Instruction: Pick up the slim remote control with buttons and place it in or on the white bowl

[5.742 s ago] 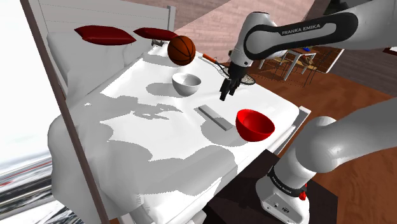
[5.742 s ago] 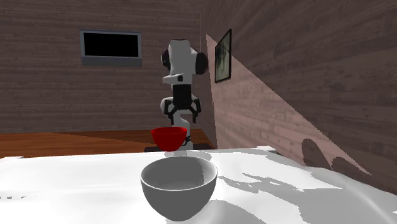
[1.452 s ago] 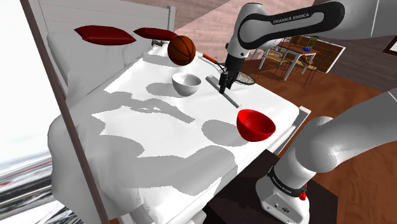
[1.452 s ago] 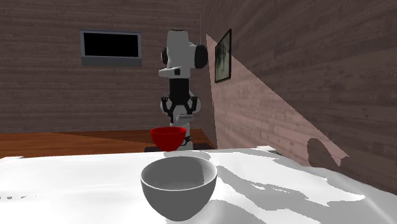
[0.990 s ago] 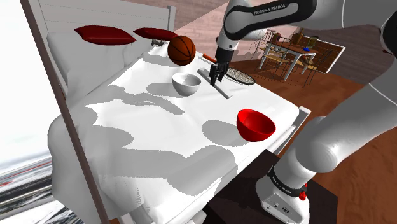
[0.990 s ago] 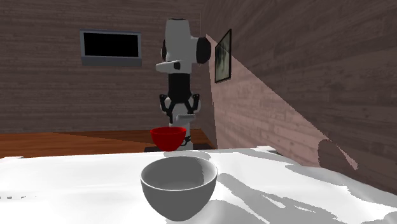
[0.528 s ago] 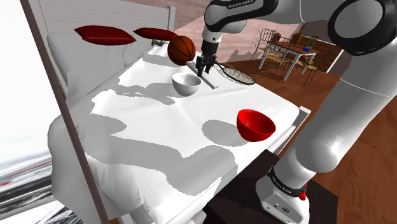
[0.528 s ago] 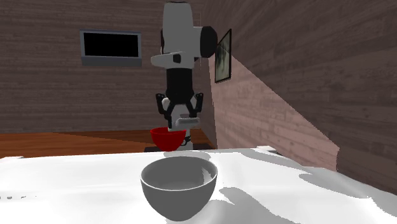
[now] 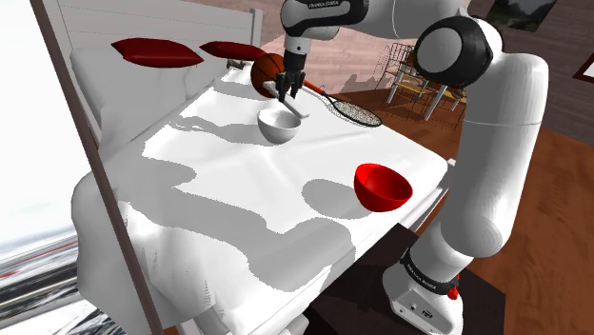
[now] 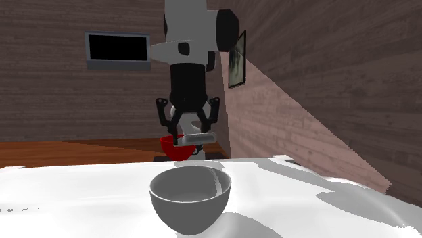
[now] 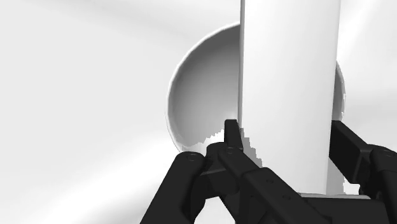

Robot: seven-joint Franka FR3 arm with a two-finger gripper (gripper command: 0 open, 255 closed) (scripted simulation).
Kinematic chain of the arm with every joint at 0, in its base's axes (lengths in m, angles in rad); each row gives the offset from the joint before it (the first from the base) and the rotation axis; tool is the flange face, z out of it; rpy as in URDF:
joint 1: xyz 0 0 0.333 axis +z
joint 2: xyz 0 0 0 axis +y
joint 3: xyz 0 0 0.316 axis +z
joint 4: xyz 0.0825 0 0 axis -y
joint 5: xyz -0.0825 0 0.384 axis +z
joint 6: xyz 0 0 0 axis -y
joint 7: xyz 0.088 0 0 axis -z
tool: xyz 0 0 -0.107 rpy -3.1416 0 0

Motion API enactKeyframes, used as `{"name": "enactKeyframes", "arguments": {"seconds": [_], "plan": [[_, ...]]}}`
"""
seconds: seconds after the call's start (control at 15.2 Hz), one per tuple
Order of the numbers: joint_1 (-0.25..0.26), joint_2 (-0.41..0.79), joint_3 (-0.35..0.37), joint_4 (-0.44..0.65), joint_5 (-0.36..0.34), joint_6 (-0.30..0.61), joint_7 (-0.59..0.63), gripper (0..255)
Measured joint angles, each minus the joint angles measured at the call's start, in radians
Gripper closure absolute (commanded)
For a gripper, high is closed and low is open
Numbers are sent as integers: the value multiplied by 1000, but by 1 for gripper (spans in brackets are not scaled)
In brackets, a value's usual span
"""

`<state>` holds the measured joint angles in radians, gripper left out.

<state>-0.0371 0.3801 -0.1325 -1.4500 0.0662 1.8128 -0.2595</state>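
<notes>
gripper (image 11: pixel 285 130) clasps slim remote (image 11: pixel 289 83); slim remote above white bowl (image 11: pixel 197 102)

slim remote (image 11: pixel 289 95) running off the wrist view's edge, buttons not to be made out on its face, its end lost between the fingers (image 11: pixel 232 143), much of the white bowl (image 11: pixel 197 108) covered by it, basketball (image 9: pixel 264 67) half behind the arm (image 9: pixel 297 46), red bowl (image 10: pixel 171 149) partly behind the fingers

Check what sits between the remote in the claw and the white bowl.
Nothing. The second exterior view shows only open air between remote and white bowl; the red bowl seen there stands farther back.
</notes>
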Motion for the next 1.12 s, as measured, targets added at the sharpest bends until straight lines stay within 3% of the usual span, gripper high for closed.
{"name": "enactKeyframes", "arguments": {"seconds": [0.2, 1.12], "plan": [[-1, 41, 2, 39, 4, 2, 1, 255], [0, 74, 5, -71, 11, 150, -5, 255]]}}
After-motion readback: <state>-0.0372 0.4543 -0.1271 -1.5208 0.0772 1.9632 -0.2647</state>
